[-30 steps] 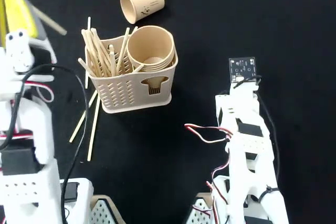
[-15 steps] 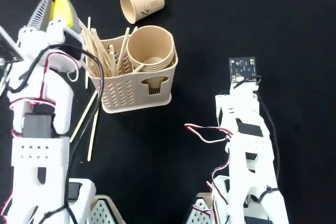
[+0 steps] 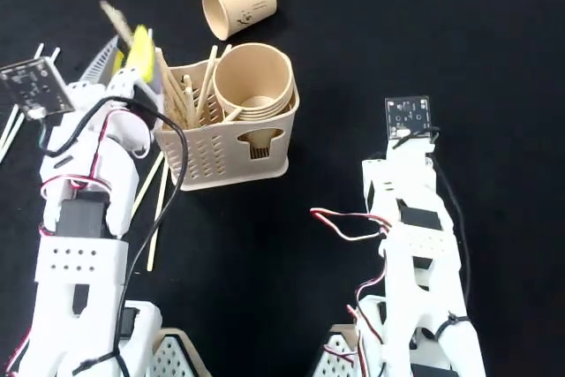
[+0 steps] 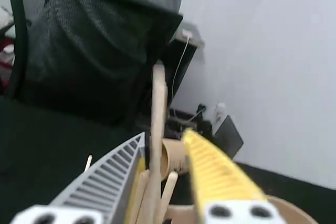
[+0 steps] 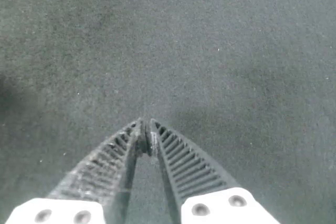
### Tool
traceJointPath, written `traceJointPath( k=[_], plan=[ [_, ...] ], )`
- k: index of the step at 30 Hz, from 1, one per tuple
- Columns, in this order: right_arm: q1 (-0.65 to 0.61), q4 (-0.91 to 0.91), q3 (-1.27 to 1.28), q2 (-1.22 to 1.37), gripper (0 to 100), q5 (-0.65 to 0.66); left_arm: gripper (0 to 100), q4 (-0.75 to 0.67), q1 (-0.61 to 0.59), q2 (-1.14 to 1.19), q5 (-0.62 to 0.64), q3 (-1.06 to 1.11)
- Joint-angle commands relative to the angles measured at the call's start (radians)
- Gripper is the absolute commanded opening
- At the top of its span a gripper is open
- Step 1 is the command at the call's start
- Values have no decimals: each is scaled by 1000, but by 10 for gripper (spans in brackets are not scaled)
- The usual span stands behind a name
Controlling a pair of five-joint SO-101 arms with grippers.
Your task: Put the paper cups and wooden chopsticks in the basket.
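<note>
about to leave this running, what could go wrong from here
The chopstick sticks far out of the left hand and may swing or slip, missing the basket. The basket's chopstick side is already crowded, so letting it drop in could lever others out. The lying cup could roll if bumped.

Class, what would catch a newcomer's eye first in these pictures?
The left pincer is letting go of a wooden chopstick raised beside the basket, which holds stacked paper cups and more chopsticks. A lone cup lies on its side on the table beyond the basket.
</note>
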Motion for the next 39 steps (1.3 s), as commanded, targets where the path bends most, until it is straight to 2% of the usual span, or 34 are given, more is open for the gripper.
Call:
traceJointPath(
  k=[1, 4, 7, 11, 14, 19, 26, 31, 36, 39],
  plan=[
    [-9, -18, -5, -31, 13, 8, 202, 163, 2, -26, 3, -113],
    [-9, -18, -5, -31, 13, 8, 202, 348, -41, -15, -55, -275],
    [-9, -18, -5, -31, 13, 8, 202, 578, -156, 32, -91, -464],
    [-9, -18, -5, -31, 13, 8, 203, 736, -325, 212, -97, -645],
    [-9, -18, -5, -31, 13, 8, 203, 766, -414, 400, -117, -737],
    [-9, -18, -5, -31, 13, 8, 202, 767, -498, 743, -264, -877],
    [-9, -18, -5, -31, 13, 8, 202, 770, -598, 1203, -664, -1178],
    [-9, -18, -5, -31, 13, 8, 202, 887, -631, 1517, -812, -1506],
    [-9, -18, -5, -31, 13, 8, 202, 999, -636, 1827, -855, -1922],
    [-9, -18, -5, -31, 13, 8, 202, 1051, -644, 2002, -924, -2152]
  ],
)
